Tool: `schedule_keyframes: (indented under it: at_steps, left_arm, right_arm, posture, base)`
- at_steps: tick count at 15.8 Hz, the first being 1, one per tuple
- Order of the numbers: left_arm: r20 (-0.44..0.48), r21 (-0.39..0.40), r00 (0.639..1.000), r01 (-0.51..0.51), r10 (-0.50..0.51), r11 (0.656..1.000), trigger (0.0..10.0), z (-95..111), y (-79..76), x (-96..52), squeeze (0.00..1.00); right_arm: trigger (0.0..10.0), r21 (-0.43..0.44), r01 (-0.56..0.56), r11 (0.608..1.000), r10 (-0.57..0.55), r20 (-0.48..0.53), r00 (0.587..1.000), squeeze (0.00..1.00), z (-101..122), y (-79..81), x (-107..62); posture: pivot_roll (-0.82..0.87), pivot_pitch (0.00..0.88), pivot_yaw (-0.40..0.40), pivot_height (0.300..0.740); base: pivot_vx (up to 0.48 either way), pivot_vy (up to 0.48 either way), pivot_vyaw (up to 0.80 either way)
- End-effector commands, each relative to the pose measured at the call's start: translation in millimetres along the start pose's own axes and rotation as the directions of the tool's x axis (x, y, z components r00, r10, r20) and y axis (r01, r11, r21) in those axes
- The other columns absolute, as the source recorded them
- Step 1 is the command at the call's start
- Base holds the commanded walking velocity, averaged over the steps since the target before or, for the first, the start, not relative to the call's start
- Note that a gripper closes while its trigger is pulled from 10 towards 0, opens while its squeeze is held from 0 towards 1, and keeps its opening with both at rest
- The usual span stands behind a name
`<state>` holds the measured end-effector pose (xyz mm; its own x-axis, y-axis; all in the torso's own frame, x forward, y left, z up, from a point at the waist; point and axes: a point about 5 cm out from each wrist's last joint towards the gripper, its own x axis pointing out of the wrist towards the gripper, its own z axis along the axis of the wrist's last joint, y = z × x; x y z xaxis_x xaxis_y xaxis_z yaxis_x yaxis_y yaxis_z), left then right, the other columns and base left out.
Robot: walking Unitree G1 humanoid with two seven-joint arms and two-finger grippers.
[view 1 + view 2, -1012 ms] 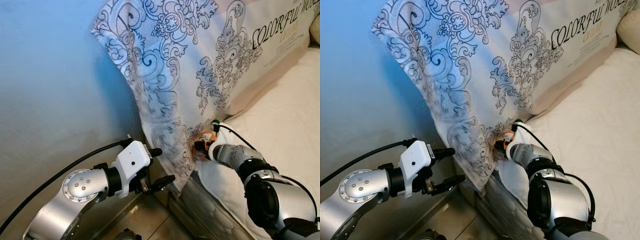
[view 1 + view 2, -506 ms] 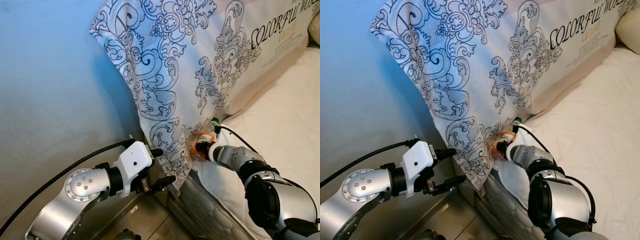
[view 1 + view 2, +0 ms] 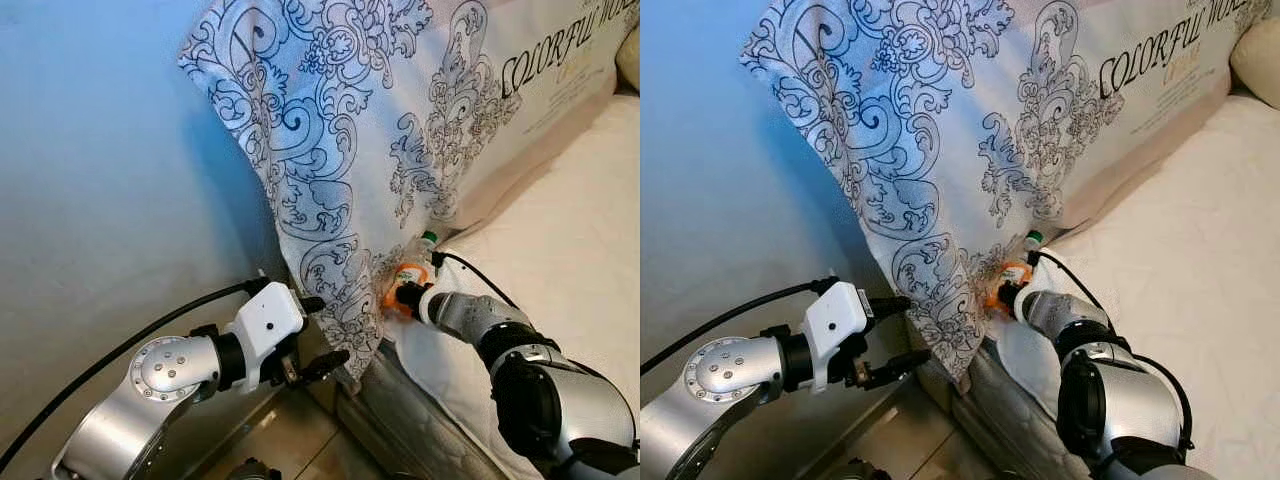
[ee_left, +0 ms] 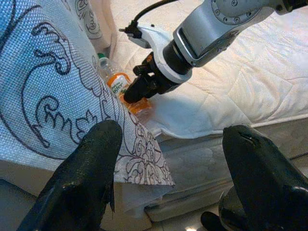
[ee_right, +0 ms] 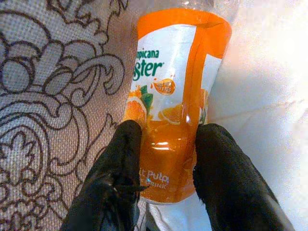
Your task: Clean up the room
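You get bright, sharp head views; the plain blue wall (image 3: 100,150) darkens toward its base. The white quilted mattress (image 5: 269,96) glares, perhaps overexposed, in your right wrist view.

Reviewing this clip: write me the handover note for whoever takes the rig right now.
Right gripper: fingers closed on the orange juice bottle, which lies on the white bed against the patterned cloth.
Left gripper: open, holding nothing, at the cloth's lower hanging corner beside the blue wall.
Done: bottle gripped.
Left: lift the bottle out from beside the cloth and put it away; it is not yet raised off the bed.
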<state>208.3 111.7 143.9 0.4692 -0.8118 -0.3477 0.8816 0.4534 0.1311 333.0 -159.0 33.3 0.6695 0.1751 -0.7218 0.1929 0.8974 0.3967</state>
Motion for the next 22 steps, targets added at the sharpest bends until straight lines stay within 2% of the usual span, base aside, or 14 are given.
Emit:
schedule_keyframes:
  at_steps: [1,7,14,17,20,21,22]
  left_arm:
    - [-0.009,0.023,1.0,-0.003,0.003,1.0,10.0,1,1.7,0.4,0.0]
    - [-0.017,0.025,1.0,-0.003,0.004,1.0,10.0,-1,3.4,-0.2,0.0]
    - [-0.018,0.022,1.0,-0.007,0.007,1.0,10.0,-1,3.9,-0.6,0.0]
    - [-0.02,0.021,1.0,0.001,-0.001,1.0,10.0,0,2.3,-1.1,0.0]
    - [-0.028,0.019,0.999,0.02,-0.02,1.0,10.0,0,-2.3,-4.5,0.0]
    - [-0.031,0.017,0.999,0.025,-0.025,1.0,10.0,0,-3.6,-6.2,0.0]
    - [-0.034,0.016,0.999,0.03,-0.029,0.999,10.0,0,-4.3,-7.1,0.0]
  right_arm:
    - [10.0,-0.03,-0.004,1.0,0.005,0.032,0.999,1.0,5,-0.9,-1.0]
    - [10.0,0.008,-0.033,0.999,0.032,0.068,0.997,1.0,15,4.4,-2.4]
    - [10.0,0.023,0.005,1.0,-0.007,0.085,0.996,1.0,17,3.5,-2.6]
    - [10.0,0.075,0.008,0.997,-0.014,0.084,0.996,1.0,14,4.5,-1.2]
    - [10.0,0.169,-0.012,0.986,-0.006,0.105,0.995,1.0,13,9.0,0.0]
    - [10.0,0.185,-0.033,0.982,0.012,0.112,0.994,0.77,14,11.4,0.2]
    - [10.0,0.193,-0.055,0.98,0.032,0.117,0.993,0.26,14,14.0,0.2]
  posture:
    - [0.12,0.047,0.028,0.74]
    - [0.12,0.055,0.029,0.74]
    - [0.13,0.06,0.025,0.74]
    - [0.13,0.075,0.035,0.74]
    - [0.15,0.113,0.056,0.74]
    - [0.15,0.122,0.061,0.74]
    - [0.16,0.131,0.067,0.74]
  base:
    - [0.0,0.0,0.0]
    - [0.0,0.0,0.0]
    - [0.0,0.0,0.0]
    - [0.0,0.0,0.0]
    - [0.0,0.0,0.0]
    - [0.0,0.0,0.0]
    - [0.0,0.0,0.0]
